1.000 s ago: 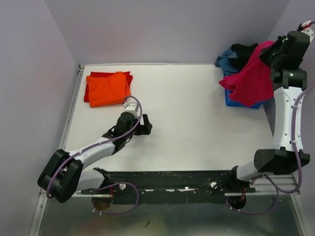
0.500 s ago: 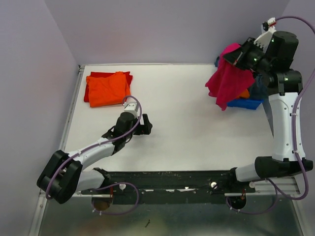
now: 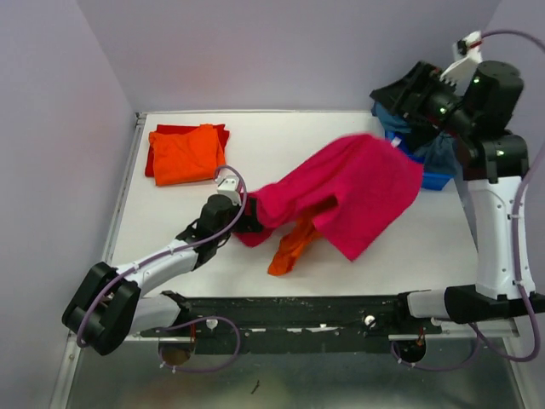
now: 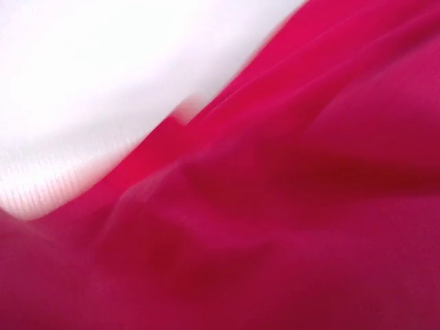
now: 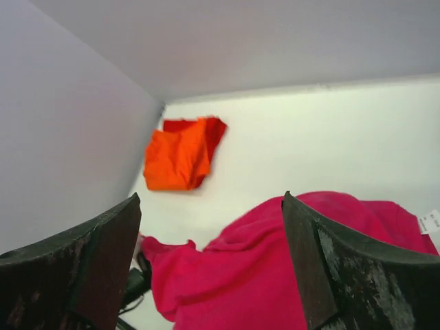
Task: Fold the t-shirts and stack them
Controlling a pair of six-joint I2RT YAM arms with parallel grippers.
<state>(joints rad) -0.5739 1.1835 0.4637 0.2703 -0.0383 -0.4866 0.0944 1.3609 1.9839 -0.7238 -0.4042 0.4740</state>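
A magenta-pink t-shirt (image 3: 349,192) lies spread and rumpled across the table's middle, and shows in the right wrist view (image 5: 240,275) too. Its left end drapes over my left gripper (image 3: 245,221), whose wrist view is filled with the pink cloth (image 4: 275,206); nothing shows gripped there. A loose orange garment (image 3: 289,245) pokes out beneath the pink one. My right gripper (image 3: 409,89) (image 5: 210,199) hangs high over the bin, open and empty. At back left a folded orange t-shirt (image 3: 186,153) (image 5: 175,158) rests on a red one (image 3: 217,130) (image 5: 213,127).
A small blue bin (image 3: 426,180) stands at the back right with teal-blue cloth (image 3: 440,153) in it, under my right arm. Walls close in the table at the back and left. The arms' black base rail (image 3: 324,311) runs along the near edge.
My right gripper swung the pink t-shirt out of the bin and let go. The shirt has flown left and landed over the table and my left gripper, which stayed put.
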